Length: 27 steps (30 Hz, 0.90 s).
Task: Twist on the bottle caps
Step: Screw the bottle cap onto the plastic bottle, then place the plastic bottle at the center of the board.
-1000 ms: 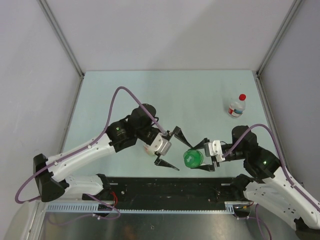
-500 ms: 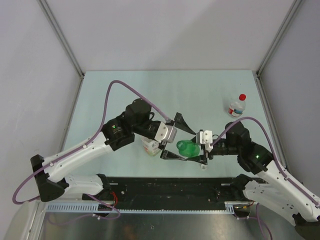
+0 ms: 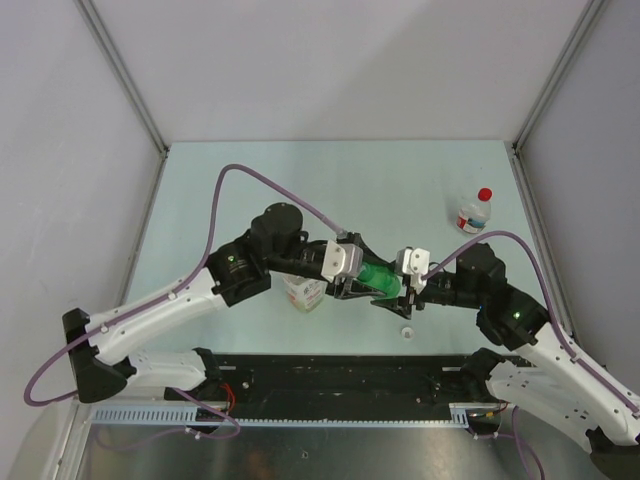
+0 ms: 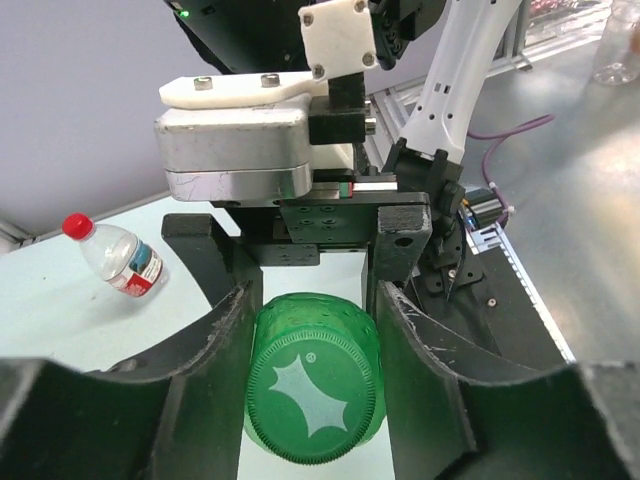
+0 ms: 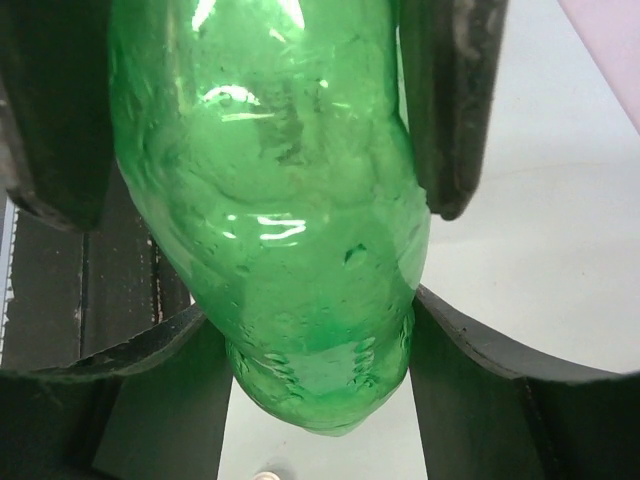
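One green bottle [image 3: 378,279], clamped by left jaws and right jaws; one white cap [image 3: 407,333] lies loose.

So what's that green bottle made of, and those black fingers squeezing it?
The green bottle looks like thin, glossy, see-through plastic: light shines through it, and its cap has a pale star. The black fingers look like matte hard plastic or rubber, with pale scuffs along their edges; I can't tell which.
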Available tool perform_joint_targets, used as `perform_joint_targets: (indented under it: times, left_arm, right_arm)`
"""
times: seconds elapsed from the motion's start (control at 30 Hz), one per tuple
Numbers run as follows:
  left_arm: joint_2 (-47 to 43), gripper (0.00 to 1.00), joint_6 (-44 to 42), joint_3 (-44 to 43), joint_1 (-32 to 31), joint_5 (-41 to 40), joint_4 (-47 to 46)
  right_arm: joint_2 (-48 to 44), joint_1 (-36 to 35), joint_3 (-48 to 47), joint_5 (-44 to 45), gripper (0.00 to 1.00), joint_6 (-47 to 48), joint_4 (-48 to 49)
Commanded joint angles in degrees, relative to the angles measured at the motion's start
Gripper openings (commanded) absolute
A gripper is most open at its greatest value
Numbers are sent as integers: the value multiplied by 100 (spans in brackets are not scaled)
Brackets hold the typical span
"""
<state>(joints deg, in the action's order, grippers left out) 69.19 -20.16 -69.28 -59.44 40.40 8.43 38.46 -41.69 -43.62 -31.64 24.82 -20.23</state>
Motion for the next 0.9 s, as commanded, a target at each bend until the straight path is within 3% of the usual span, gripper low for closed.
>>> perform_joint_targets:
  times: [0.0, 0.07, 0.13, 0.23, 0.3, 0.37, 0.43, 0.53, 0.63, 0.77, 0.87]
  left_arm:
    - [-261, 42, 192, 127, -33, -229, -263]
    - [-258, 34, 281, 99, -33, -495, -309]
    - [-228, 25, 409, 41, -33, -919, -338]
    - [-150, 21, 616, -88, -33, -1740, -364]
    - [-76, 19, 750, -205, -33, -2360, -371]
    - [10, 16, 876, -351, -26, -3033, -373]
    - [115, 14, 971, -535, -11, -3826, -369]
    - [327, 11, 1054, -808, 59, -4949, -376]
    - [647, 2, 1493, -1138, 304, -5997, -355]
    - [879, 1, 1909, -1302, 941, -6378, -288]
    - [963, 5, 2452, -1391, 1549, -6404, 133]
  right_arm:
    - [-58, 4, -180, 265, 5, -246, 408]
    - [-51, 10, -182, 354, 18, -341, 452]
    - [-43, 9, -178, 519, 25, -426, 474]
    - [-34, 12, -180, 938, 38, -641, 518]
    - [-25, 5, -180, 1322, 56, -800, 533]
    - [-17, 4, -177, 1772, 82, -985, 519]
    - [-36, 10, -177, 2190, 95, -1183, 487]
    - [-112, 13, -175, 2885, 99, -1606, 385]
    - [-247, 14, -143, 3760, 99, -2082, 293]
    - [-528, 54, 20, 5293, 99, -2876, 440]
    - [-735, 91, 190, 5814, 99, -3245, 498]
